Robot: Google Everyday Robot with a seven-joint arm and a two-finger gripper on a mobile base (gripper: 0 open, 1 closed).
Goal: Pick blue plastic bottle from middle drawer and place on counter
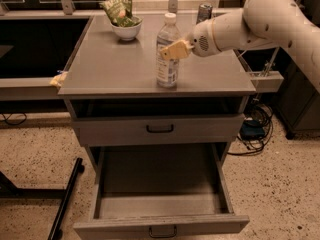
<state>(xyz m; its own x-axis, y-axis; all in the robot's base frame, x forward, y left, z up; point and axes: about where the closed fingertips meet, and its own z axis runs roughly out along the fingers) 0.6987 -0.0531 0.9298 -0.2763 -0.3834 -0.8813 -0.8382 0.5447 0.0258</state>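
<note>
Blue plastic bottle [167,73] stands upright on the counter [112,69], towards the front edge and right of the middle. It is clear and nearly colourless, with a white screw cap and a pale label band low on its body. My gripper [170,50], tan and blunt, lies against the bottle's shoulder from the right. Whether it is clamped on the bottle or loose I cannot tell. My arm [270,19] behind it is smooth, rounded and cream-white.

The counter is a broad, flat, matte grey slab on top of a grey cabinet. At its back left sits a small white bowl [126,30] with a crinkled green snack bag [118,9] in it. A dark metal can [203,11] stands at the back right, partly hidden by my arm.

Below, a closed drawer front [115,131] carries a black bar handle. Under it the middle drawer [160,225] is pulled right out, and its rectangular tray is bare. The floor [35,154] is pale speckled stone, with dark cables [255,131] tangled to the right of the cabinet.
</note>
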